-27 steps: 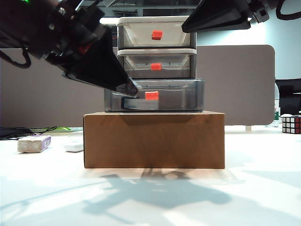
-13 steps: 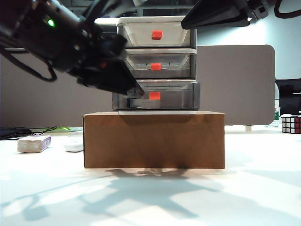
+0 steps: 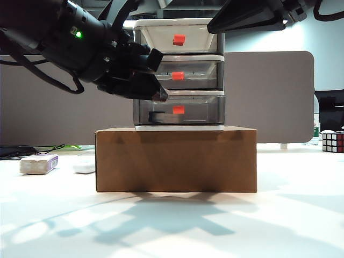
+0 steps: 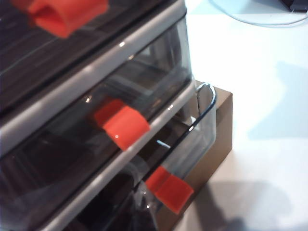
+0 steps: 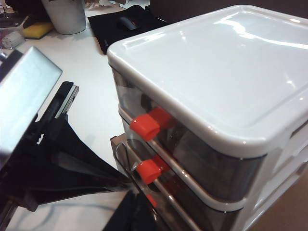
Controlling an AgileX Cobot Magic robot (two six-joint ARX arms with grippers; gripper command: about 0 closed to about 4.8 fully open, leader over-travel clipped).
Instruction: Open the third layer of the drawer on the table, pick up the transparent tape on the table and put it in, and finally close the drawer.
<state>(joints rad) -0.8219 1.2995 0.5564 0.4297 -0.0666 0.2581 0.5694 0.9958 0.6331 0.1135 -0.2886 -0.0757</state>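
Smoky grey plastic, the third layer (image 3: 180, 110) of the drawer (image 3: 179, 74) sits almost flush in its white frame atop the cardboard box (image 3: 176, 159), a dark shape that may be the transparent tape showing through its front. The left end effector (image 3: 159, 97), jaws closed, is pressed at that drawer's upper front edge, just left of the red handle, so the remaining push runs straight back into the frame. The right end effector (image 3: 215, 27) hovers beside the unit's top, its jaws closed; a white block (image 3: 38, 164) lies well apart on the tabletop (image 3: 301, 215).
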